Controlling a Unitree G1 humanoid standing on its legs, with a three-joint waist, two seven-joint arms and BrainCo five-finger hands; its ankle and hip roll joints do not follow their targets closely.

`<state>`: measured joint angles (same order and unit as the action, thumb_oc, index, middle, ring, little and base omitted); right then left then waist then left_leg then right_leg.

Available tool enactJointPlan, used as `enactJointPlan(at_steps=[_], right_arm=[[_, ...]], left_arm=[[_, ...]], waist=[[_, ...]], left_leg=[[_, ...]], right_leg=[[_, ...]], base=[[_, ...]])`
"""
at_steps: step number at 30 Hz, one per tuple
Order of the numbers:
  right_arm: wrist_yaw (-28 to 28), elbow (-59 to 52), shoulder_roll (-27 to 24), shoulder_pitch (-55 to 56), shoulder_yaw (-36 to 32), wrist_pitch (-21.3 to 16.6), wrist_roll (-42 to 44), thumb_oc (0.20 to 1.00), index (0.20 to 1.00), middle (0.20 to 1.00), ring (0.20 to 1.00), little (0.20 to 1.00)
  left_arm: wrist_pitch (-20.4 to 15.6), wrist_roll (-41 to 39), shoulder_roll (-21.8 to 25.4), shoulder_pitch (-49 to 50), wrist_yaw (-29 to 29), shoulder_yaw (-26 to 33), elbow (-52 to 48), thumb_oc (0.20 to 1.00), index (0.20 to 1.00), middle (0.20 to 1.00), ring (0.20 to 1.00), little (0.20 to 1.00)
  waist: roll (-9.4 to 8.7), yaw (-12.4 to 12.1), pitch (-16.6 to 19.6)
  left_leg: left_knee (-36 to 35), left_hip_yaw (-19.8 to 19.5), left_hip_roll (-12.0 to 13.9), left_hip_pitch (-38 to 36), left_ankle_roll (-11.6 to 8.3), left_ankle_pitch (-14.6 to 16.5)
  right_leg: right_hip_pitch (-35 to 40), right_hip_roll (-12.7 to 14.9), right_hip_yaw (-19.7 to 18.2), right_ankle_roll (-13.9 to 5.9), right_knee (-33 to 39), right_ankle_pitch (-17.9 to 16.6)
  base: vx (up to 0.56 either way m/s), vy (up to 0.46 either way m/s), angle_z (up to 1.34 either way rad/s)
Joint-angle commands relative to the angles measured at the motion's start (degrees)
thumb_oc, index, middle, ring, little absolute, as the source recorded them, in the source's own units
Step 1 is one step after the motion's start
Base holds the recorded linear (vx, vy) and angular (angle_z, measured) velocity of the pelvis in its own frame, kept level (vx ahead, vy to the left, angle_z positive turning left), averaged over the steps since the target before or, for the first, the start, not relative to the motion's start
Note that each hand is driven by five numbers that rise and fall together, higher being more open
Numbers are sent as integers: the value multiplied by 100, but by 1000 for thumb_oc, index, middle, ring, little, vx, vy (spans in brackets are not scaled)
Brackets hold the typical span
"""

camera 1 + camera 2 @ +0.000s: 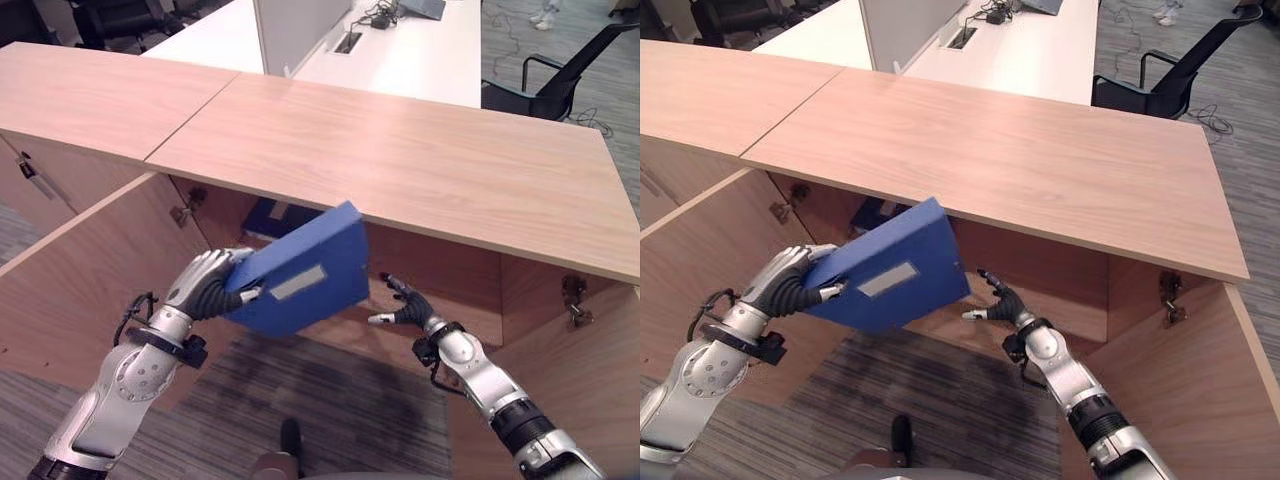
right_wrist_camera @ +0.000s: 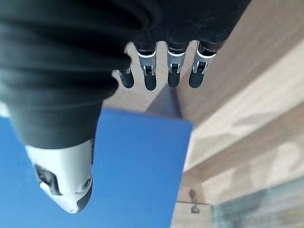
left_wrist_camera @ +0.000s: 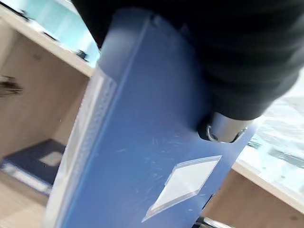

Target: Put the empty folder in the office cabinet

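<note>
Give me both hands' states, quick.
Left hand: shut on the blue folder, held before the open cabinet.
Right hand: open, fingers straight, holding nothing.

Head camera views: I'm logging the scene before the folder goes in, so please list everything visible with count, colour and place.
Folder: one, blue with a clear label pocket, held tilted in front of the open cabinet.
Second folder: one, dark blue, lying inside the cabinet behind the held one.
Cabinet: one, light wood, doors swung open to both sides.
Desk: one, white, behind the cabinet, with a grey divider panel.
Office chairs: several, black, one far right on the carpet, the others at the back left.
Left hand: fingers curled on the held folder's near edge.
Right hand: fingers straight, beside the folder's far edge, holding nothing.
</note>
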<state>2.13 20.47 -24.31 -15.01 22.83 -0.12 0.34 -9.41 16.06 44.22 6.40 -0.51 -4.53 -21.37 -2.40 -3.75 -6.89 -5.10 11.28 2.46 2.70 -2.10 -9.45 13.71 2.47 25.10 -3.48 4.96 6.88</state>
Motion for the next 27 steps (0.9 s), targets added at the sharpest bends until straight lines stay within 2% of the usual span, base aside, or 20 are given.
enactJointPlan(at_steps=[1,12,18,20,22,24,25,27], right_arm=[[-196,-149,-100,-381,86,-334,-122,1000,1000,1000,1000,1000],[-343,-373,-210,-341,-133,-386,1,1000,1000,1000,1000,1000],[-101,-434,-113,-420,131,-430,321,1000,1000,1000,1000,1000],[203,-405,-29,-484,389,-434,703,1000,1000,1000,1000,1000],[554,-128,194,-595,724,-407,1246,1000,1000,1000,1000,1000],[645,-50,364,-752,920,-429,1418,1000,1000,1000,1000,1000],[766,-94,491,-879,1142,-457,1516,1000,1000,1000,1000,1000],[795,-138,517,-930,1234,-476,1550,1000,1000,1000,1000,1000]], left_arm=[[-396,-516,238,-414,49,73,-338,200,200,200,200,200],[-388,-529,506,-414,-45,18,-245,200,200,200,200,200],[-425,-674,412,-785,-50,-246,-249,200,200,200,200,200],[-513,-1208,364,-1089,-229,-477,-400,200,200,200,200,200],[-596,-2126,275,-1520,-506,-815,-651,200,200,200,200,200],[-590,-2403,166,-1918,-564,-1133,-707,200,200,200,200,200],[-594,-2425,-57,-2497,-574,-1608,-573,200,200,200,200,200],[-584,-2416,-171,-2791,-563,-1828,-491,200,200,200,200,200]], waist=[[-33,23,144],[-27,41,162],[-48,60,160],[-58,68,166],[-69,72,182],[-82,72,181],[-92,99,190],[-90,128,197]], left_leg=[[10,167,277,-496,-307,761],[10,170,260,-508,-300,776],[10,166,268,-505,-312,764],[10,167,276,-502,-322,752],[10,168,271,-518,-328,749],[10,177,271,-527,-329,750],[10,189,273,-529,-332,746],[10,190,272,-531,-332,745]], right_leg=[[-294,328,48,-261,4,-282],[-295,323,29,-264,4,-279],[-295,319,33,-259,4,-277],[-290,320,51,-255,4,-281],[-282,317,41,-256,4,-281],[-277,310,28,-256,4,-280],[-280,310,16,-258,4,-278],[-284,311,18,-259,4,-281]], base=[[0,0,0],[0,0,0],[-1,-2,1],[0,0,0],[0,0,0],[0,0,0],[0,0,0],[0,0,0]])
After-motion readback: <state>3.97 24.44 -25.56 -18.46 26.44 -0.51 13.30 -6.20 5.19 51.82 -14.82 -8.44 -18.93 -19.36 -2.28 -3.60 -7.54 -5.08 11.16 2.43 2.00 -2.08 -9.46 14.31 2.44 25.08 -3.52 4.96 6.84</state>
